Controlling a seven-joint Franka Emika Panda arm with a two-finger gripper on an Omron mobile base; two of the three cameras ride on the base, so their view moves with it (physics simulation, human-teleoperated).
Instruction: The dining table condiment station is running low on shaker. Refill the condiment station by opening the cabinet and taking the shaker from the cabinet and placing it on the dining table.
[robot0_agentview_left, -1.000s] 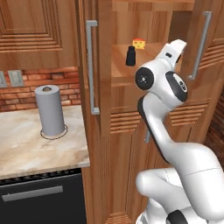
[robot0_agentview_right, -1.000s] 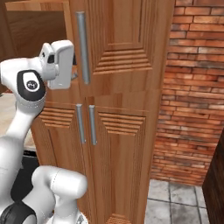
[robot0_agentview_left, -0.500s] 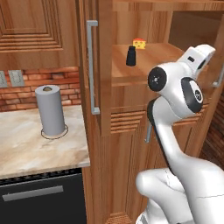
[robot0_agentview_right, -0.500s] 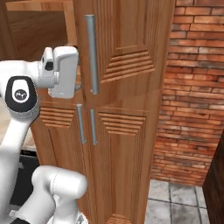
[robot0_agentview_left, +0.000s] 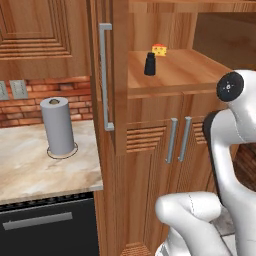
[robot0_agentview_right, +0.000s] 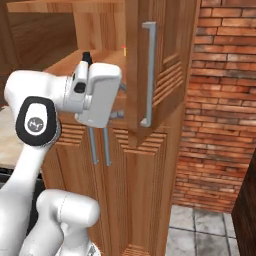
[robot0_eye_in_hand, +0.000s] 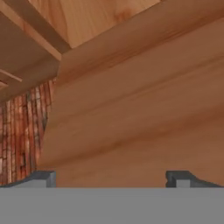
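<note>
Cabinet (robot0_agentview_left: 150, 85) opening was judged essentially done: both upper doors stood swung out, the left one (robot0_agentview_left: 111, 75) edge-on with its long grey handle, the right one (robot0_agentview_right: 150, 70) only partly, still hiding part of the shelf in the right base view. The shaker (robot0_agentview_left: 150, 64) was seen upright on the exposed shelf, just beside a yellow cheese wedge (robot0_agentview_left: 159, 49) and untouched. The gripper (robot0_agentview_right: 119, 100) was found close to the inner face of the right door, its fingers (robot0_eye_in_hand: 177, 178) spread wide with nothing between them; mostly plain wood lay ahead of them in the hand view, with a strip of brick wall at the left. Reaching in, grasping the shaker and carrying it to the dining table were all judged still to be done. A paper towel roll (robot0_agentview_left: 58, 126) stood on the counter at the left.
</note>
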